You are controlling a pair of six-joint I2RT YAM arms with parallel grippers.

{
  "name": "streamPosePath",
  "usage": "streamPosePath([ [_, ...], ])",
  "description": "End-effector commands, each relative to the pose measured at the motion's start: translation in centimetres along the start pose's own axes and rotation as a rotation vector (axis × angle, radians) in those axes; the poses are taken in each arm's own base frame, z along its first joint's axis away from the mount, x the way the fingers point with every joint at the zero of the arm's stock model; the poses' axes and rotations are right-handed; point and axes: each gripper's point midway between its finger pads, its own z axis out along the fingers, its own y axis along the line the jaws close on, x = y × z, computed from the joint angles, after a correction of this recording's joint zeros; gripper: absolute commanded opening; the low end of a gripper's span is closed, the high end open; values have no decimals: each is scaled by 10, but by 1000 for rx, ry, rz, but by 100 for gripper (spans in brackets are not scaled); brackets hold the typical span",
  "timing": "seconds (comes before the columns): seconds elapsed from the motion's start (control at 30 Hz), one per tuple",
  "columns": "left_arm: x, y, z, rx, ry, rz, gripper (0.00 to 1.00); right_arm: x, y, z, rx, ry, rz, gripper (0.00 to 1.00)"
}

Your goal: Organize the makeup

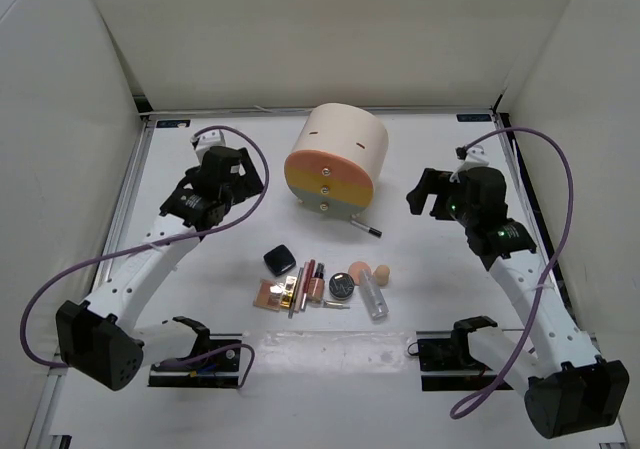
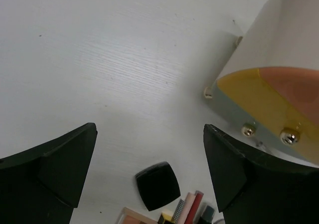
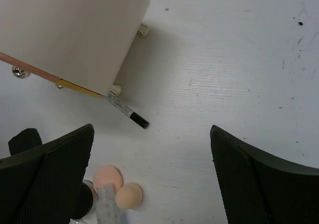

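Note:
The makeup lies in a cluster in the middle of the table: a black square compact, a rose-gold palette, slim tubes and pencils, a round dark compact, two peach sponges and a clear tube. A white pencil with a black cap lies apart by the box. My left gripper is open and empty, above the table left of the box; its wrist view shows the black compact below it. My right gripper is open and empty, right of the box; its wrist view shows the sponges and pencil.
A big cream cylinder box with orange-yellow drawer fronts and metal knobs stands behind the cluster, between the two arms. It also shows in the left wrist view and the right wrist view. White walls enclose the table.

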Motion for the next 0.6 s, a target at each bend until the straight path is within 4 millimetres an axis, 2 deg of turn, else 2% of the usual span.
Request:
streamPosePath([
  [0.0,-4,-30,-18,178,15,42,98,-17,19,4,-88,-18,-27,99],
  [0.03,-7,-40,-23,252,0,99,98,-20,24,5,-117,-17,-58,99],
  [0.07,-2,-64,-29,382,2,118,98,-27,38,8,-198,-20,-81,99],
  [0.1,-3,-75,-38,454,-21,152,98,-31,46,10,-231,-26,-93,99],
  [0.17,5,-113,-60,670,-39,211,98,-44,54,13,-262,-44,-83,99],
  [0.2,4,-124,-67,720,-54,231,98,-55,60,18,-280,-50,-96,99],
  [0.27,5,-145,-77,792,-89,280,98,-64,65,27,-272,-48,-117,99],
  [0.3,5,-151,-78,800,-102,295,98,-79,69,26,-271,-79,-132,99],
  [0.33,11,-157,-68,780,-89,309,98,-85,71,28,-264,-91,-135,99],
  [0.37,4,-168,-71,803,-110,314,97,-87,72,35,-256,-90,-136,99],
  [0.4,9,-177,-70,814,-100,335,95,-96,76,36,-258,-112,-134,99],
  [0.43,21,-186,-58,807,-67,360,92,-97,79,43,-259,-108,-135,99],
  [0.47,17,-198,-63,818,-82,380,91,-109,84,43,-268,-131,-141,99],
  [0.5,17,-199,-55,774,-81,391,89,-112,84,46,-261,-133,-138,99],
  [0.53,26,-204,-43,753,-59,412,88,-109,83,57,-249,-107,-126,99],
  [0.57,21,-209,-43,740,-75,423,87,-111,86,60,-252,-100,-133,99],
])
